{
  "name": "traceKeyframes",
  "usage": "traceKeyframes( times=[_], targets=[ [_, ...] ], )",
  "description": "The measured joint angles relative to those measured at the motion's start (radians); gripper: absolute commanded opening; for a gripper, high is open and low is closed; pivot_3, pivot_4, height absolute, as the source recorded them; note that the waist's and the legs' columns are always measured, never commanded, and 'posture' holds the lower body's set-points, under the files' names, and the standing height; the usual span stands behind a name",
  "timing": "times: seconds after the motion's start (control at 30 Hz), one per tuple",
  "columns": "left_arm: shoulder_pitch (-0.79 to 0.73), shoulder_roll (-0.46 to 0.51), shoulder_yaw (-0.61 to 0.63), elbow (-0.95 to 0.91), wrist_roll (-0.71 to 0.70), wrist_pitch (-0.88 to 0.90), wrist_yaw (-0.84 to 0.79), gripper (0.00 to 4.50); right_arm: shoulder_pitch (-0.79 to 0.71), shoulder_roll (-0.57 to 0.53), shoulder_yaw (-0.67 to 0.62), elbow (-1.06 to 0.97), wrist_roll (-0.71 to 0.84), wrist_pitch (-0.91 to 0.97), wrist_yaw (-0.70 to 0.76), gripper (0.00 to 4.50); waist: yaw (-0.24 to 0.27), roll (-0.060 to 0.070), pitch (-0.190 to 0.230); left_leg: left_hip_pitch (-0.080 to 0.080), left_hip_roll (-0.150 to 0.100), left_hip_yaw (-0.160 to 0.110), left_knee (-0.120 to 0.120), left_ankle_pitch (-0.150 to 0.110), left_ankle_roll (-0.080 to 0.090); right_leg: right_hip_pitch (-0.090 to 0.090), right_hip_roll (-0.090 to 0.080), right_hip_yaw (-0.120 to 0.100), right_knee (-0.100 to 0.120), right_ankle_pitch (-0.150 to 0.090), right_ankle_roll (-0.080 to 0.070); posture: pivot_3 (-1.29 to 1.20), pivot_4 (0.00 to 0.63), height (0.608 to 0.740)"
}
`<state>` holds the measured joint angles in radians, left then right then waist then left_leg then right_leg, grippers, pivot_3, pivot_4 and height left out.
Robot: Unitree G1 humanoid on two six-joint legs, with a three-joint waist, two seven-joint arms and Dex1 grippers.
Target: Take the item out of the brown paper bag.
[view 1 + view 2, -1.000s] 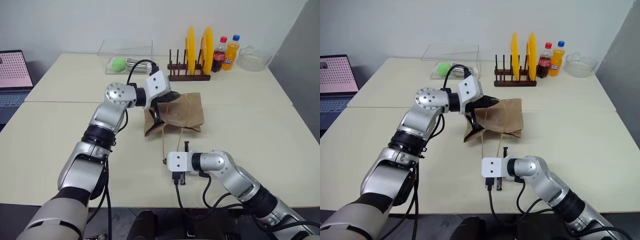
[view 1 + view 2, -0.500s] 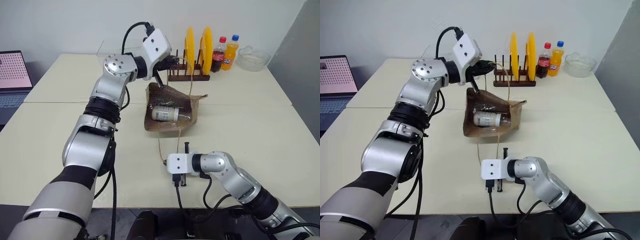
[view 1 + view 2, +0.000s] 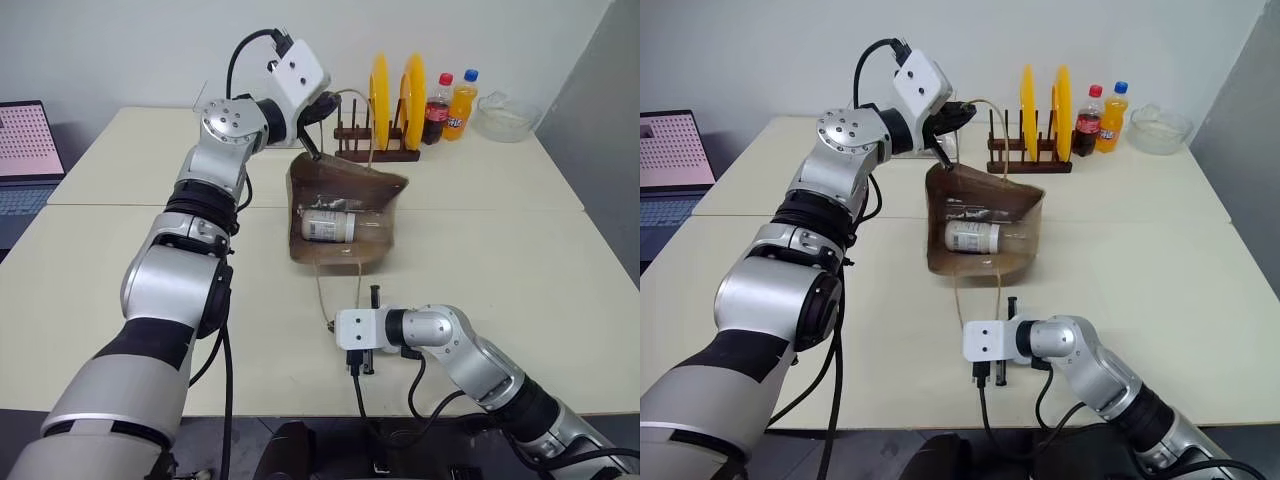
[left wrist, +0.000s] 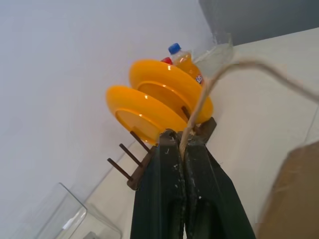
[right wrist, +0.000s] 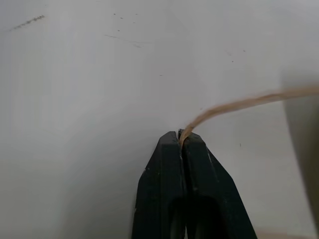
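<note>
Left gripper (image 3: 322,103) clamped on one cord handle (image 4: 209,87), raised above the bag (image 3: 345,215) near the table's (image 3: 500,260) far edge. Bag mouth pulled open toward the near edge; bottle (image 3: 328,227) lies on its side inside, mid-table. Right gripper (image 3: 371,293) pinched on the other handle (image 5: 239,104), low near the near edge. Plate rack (image 3: 378,150) and soda bottles (image 3: 450,105) along the far edge.

The paper bag (image 3: 345,215) stands mid-table (image 3: 520,260) with its mouth held open, and the small bottle (image 3: 327,227) lies on its side inside it. Behind the bag sits the plate rack (image 3: 380,150), with two soda bottles (image 3: 450,105) to its right and a bowl (image 3: 505,117) farther right. A laptop (image 3: 28,150) sits at the far left.
</note>
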<state>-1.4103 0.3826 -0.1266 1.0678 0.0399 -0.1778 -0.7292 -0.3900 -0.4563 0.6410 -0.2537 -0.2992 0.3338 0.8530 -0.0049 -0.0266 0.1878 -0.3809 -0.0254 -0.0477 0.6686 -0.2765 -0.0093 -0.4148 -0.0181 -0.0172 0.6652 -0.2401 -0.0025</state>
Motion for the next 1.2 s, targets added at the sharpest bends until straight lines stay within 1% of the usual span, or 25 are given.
traceKeyframes(
  times=[0.2,0.27,0.33,0.4,0.47,0.53,0.67,0.8,0.97,1.07,1.13,1.2],
  targets=[
    [-0.007,-0.001,0.013,0.003,0.003,-0.007,-0.017,0.00,0.005,-0.002,0.000,-0.006,-0.002,0.000,0.000,0.03,0.000,0.000,0.000,0.000,0.000,0.000,0.000,0.001,-0.001,0.000,0.000,0.000,0.000,0.000,0.000,0.00,0.150,0.740],
    [-0.006,-0.002,0.018,0.000,-0.007,-0.004,-0.058,0.00,0.006,-0.002,-0.001,-0.006,-0.002,-0.001,0.000,0.03,0.000,0.000,0.000,0.000,0.000,0.000,0.000,0.001,-0.001,0.000,0.000,0.000,0.000,0.000,0.000,0.00,0.150,0.740],
    [0.007,-0.001,0.023,-0.037,-0.033,0.004,-0.141,0.00,0.009,0.007,-0.011,-0.004,0.002,-0.001,-0.001,0.03,-0.001,0.000,0.000,0.000,0.000,0.000,0.000,0.001,-0.002,0.000,0.000,0.000,0.000,0.000,0.000,0.00,0.150,0.740],
    [0.031,0.004,0.023,-0.089,-0.053,0.023,-0.224,0.00,0.016,0.023,-0.023,0.000,0.008,0.000,-0.006,0.39,-0.003,0.000,0.000,0.000,0.000,0.000,0.000,0.002,-0.003,0.000,0.000,0.000,0.001,0.000,0.000,0.00,0.150,0.740],
    [0.075,0.020,0.022,-0.157,-0.084,0.056,-0.326,0.00,0.016,0.044,-0.035,0.005,0.010,0.003,-0.011,0.87,-0.007,0.000,0.000,0.001,0.000,0.001,0.000,0.002,-0.003,0.000,0.000,0.001,0.002,0.000,0.000,0.00,0.150,0.740],
    [0.134,0.041,0.014,-0.238,-0.117,0.111,-0.439,0.00,0.017,0.048,-0.061,0.001,0.030,0.024,-0.010,1.60,-0.014,0.000,0.000,0.001,0.000,0.001,0.000,0.002,-0.003,0.000,0.000,0.001,0.003,0.000,0.000,0.00,0.150,0.740],
    [0.198,0.088,0.013,-0.350,-0.148,0.196,-0.552,0.00,0.033,0.035,-0.108,-0.068,0.094,0.142,0.031,2.95,-0.020,0.000,0.000,-0.003,0.000,0.000,0.004,0.001,-0.001,-0.005,0.000,0.001,0.009,0.001,-0.001,0.00,0.150,0.740],
    [0.212,0.109,0.014,-0.414,-0.157,0.238,-0.580,0.00,0.054,-0.027,-0.178,-0.204,0.217,0.306,0.113,2.95,-0.019,0.000,0.000,-0.005,0.000,0.000,0.009,-0.001,0.001,-0.005,0.000,0.001,0.011,-0.001,0.000,0.00,0.150,0.740],
    [0.226,0.113,0.016,-0.444,-0.160,0.272,-0.576,0.00,0.034,-0.092,-0.348,-0.369,0.418,0.485,0.179,2.95,-0.020,0.000,0.000,-0.004,0.000,-0.001,0.009,-0.001,0.001,-0.005,0.000,0.001,0.013,-0.001,0.001,0.00,0.150,0.740],
    [0.227,0.118,0.027,-0.466,-0.187,0.308,-0.580,0.00,-0.027,-0.072,-0.431,-0.399,0.503,0.545,0.161,2.95,-0.023,0.000,0.000,-0.004,0.000,-0.001,0.009,-0.001,0.001,-0.005,0.000,0.001,0.014,-0.001,0.001,0.00,0.150,0.740],
    [0.227,0.120,0.035,-0.485,-0.205,0.340,-0.586,0.00,-0.097,-0.026,-0.413,-0.372,0.500,0.544,0.101,2.95,-0.029,0.000,0.000,-0.003,0.001,0.000,0.009,-0.001,0.001,-0.006,0.001,0.002,0.015,-0.001,0.000,0.00,0.150,0.740],
    [0.226,0.121,0.038,-0.493,-0.225,0.370,-0.589,0.00,-0.171,0.023,-0.360,-0.306,0.455,0.513,0.030,2.95,-0.029,0.000,0.000,-0.003,0.001,0.000,0.008,0.000,0.001,-0.006,0.001,0.002,0.016,-0.001,0.000,0.00,0.150,0.740]
  ],
)
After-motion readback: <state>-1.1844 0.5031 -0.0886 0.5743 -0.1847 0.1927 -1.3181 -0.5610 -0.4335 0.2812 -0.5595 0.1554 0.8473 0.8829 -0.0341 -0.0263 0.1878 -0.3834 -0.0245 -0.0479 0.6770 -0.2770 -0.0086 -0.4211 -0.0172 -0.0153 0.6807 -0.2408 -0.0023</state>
